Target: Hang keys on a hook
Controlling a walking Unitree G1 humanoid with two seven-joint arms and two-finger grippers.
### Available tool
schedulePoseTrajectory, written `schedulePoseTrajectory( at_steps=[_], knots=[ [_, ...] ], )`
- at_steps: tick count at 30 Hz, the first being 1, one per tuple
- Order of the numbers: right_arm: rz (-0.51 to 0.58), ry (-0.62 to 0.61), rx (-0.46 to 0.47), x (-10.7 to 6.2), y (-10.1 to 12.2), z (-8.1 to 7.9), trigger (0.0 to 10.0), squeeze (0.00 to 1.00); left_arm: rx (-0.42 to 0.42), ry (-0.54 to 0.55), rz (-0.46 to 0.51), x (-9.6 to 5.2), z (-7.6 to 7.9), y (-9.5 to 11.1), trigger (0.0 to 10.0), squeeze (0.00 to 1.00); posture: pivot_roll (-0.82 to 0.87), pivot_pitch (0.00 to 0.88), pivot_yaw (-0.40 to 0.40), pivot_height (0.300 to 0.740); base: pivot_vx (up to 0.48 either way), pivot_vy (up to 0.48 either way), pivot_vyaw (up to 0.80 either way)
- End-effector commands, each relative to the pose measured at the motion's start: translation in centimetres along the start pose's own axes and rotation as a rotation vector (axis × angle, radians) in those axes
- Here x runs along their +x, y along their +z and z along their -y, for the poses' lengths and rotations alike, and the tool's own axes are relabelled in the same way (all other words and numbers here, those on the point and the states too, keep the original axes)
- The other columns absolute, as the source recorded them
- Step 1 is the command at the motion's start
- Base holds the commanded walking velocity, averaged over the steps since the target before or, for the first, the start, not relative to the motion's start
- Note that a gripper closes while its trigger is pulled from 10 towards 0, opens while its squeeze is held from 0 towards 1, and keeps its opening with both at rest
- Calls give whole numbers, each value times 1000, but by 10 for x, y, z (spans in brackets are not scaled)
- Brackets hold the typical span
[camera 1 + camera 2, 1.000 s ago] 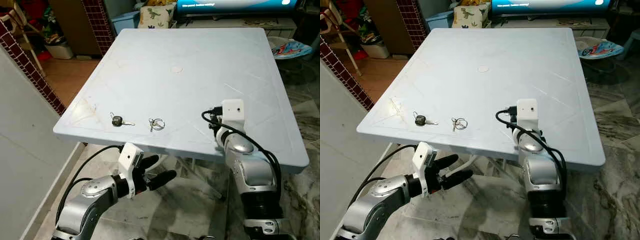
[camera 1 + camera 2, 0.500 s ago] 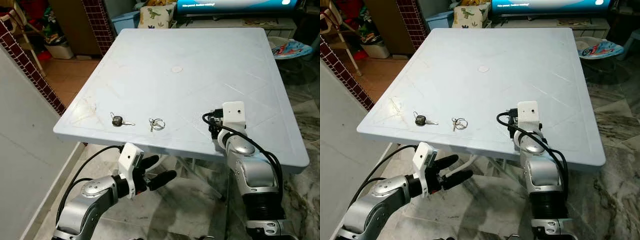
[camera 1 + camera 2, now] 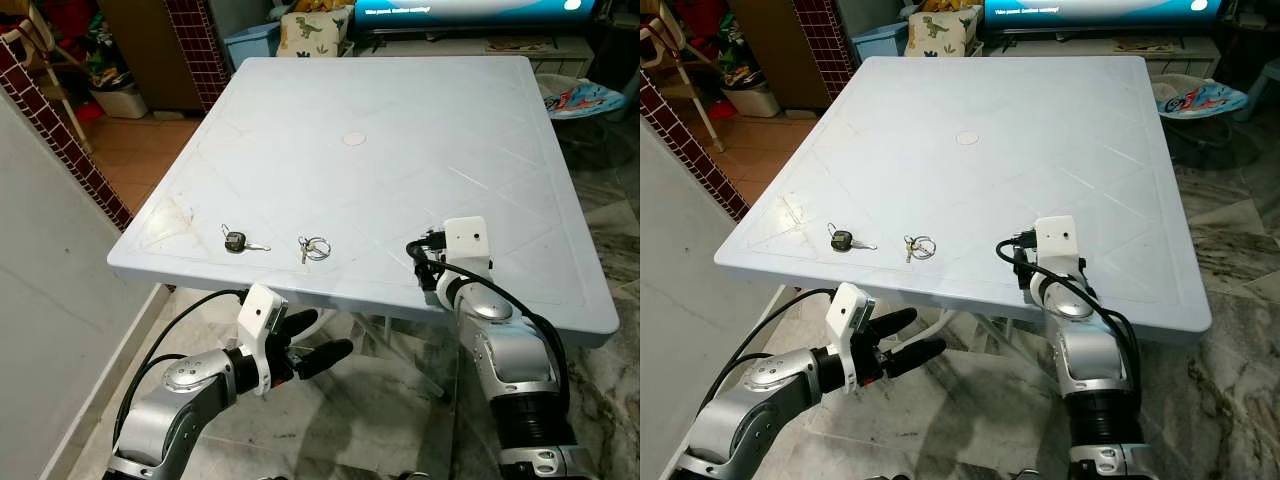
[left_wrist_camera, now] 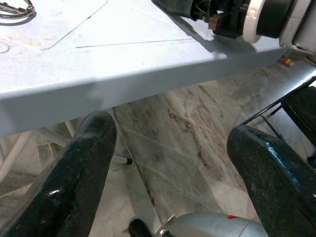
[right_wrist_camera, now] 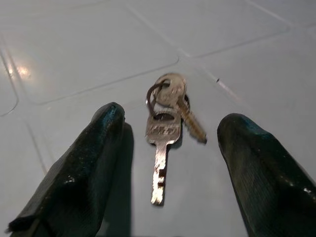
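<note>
Our left gripper (image 3: 318, 340) hangs released below the table (image 3: 400, 110) edge. Our right gripper (image 5: 165, 163) sits spread on the table, straddling the keys (image 5: 165, 123) lying flat between its fingers (image 5: 81, 168). We should lower and pinch the ring squarely. Beyond, a black-headed key (image 3: 236, 241) lies near the table's front edge; marble floor (image 3: 600, 180) surrounds the table.
</note>
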State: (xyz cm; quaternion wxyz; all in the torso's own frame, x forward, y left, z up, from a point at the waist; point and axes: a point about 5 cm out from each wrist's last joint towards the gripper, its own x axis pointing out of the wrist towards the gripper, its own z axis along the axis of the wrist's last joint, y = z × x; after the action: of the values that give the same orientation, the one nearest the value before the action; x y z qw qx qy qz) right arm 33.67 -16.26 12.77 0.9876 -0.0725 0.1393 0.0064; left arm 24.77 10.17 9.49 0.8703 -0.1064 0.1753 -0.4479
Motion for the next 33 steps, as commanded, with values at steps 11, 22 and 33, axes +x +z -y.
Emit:
schedulePoseTrajectory(
  at_steps=[11,22,33],
  knots=[
    [54,24,12,13,12,3,2588,0,12,19,-14,-4,-4,0,10000,0,-52,112,126,740,0,0,0],
    [-13,72,125,15,-4,-7,0,0,19,17,-25,-6,-4,-1,10000,0,-46,119,132,740,0,0,0],
    [-18,69,135,16,-5,-1,0,0,21,17,-26,-6,-4,0,10000,0,-46,119,132,740,0,0,0]
  ],
)
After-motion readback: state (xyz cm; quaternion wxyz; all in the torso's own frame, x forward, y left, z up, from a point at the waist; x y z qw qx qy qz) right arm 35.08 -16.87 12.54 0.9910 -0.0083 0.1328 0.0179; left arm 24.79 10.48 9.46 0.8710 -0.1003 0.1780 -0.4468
